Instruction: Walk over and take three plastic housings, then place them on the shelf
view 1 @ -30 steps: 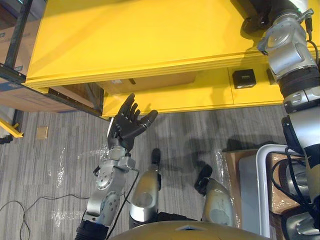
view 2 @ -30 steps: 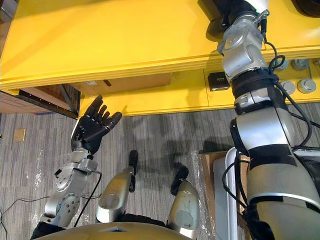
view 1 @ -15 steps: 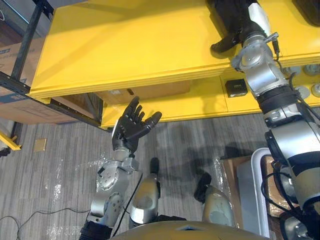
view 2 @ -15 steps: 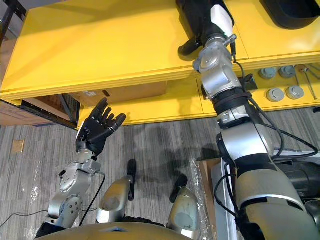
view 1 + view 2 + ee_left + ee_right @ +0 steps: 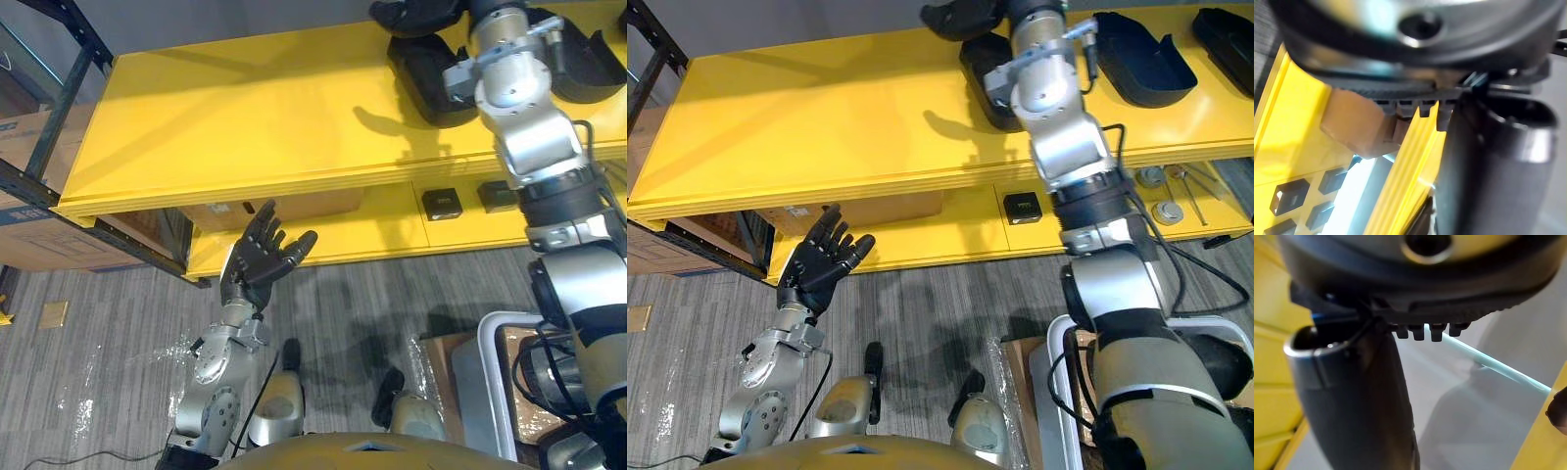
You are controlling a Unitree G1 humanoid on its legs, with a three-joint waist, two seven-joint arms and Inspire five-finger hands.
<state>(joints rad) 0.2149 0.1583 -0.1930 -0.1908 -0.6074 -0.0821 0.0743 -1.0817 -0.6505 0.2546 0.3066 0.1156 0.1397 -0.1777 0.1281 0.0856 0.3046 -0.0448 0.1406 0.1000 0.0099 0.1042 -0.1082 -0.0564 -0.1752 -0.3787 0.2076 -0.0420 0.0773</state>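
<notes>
Left hand [image 5: 259, 260] was up just below the front lip of the yellow shelf [image 5: 245, 127], fingers spread wide, holding nothing. Further right, the right hand [image 5: 958, 18] hung over the top board, fingers loose, near the far end of the first housing [image 5: 988, 83]. All 3 black plastic housings lay there in a row, with the second housing [image 5: 1141, 61] and third housing [image 5: 1227, 29] off to its right.

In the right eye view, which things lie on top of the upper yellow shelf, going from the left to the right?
On the yellow shelf: first black plastic housing, partly hidden → second black plastic housing, fully in sight → third black plastic housing, cut by the right edge.
</notes>
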